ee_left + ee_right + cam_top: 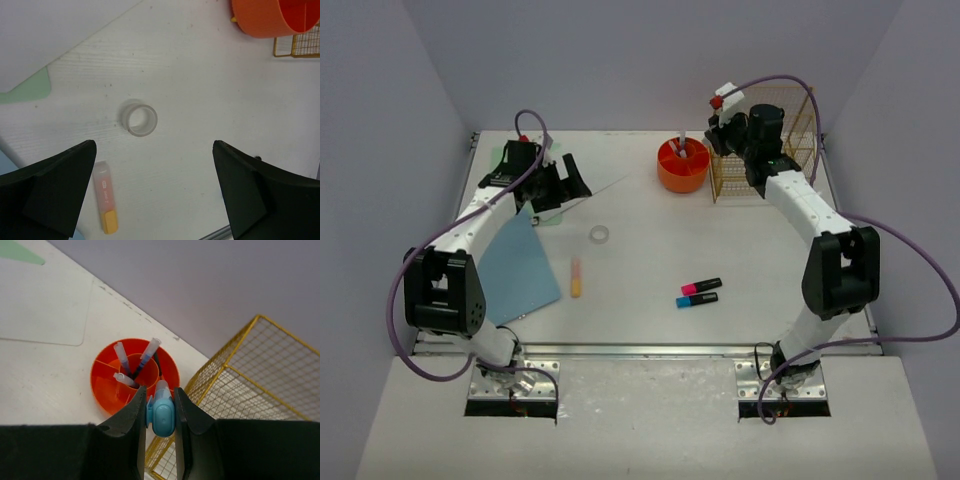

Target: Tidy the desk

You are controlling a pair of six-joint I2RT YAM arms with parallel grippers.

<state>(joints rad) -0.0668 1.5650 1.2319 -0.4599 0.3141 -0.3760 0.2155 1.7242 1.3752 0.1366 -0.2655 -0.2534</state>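
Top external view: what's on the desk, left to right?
blue folder → yellow-capped marker → tape roll → orange cup → wire rack. Pink and blue markers skipped: they overlap the cup's span.

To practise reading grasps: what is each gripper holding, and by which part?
The right gripper clamps a light blue pen near its upper end; the left gripper is open and empty.
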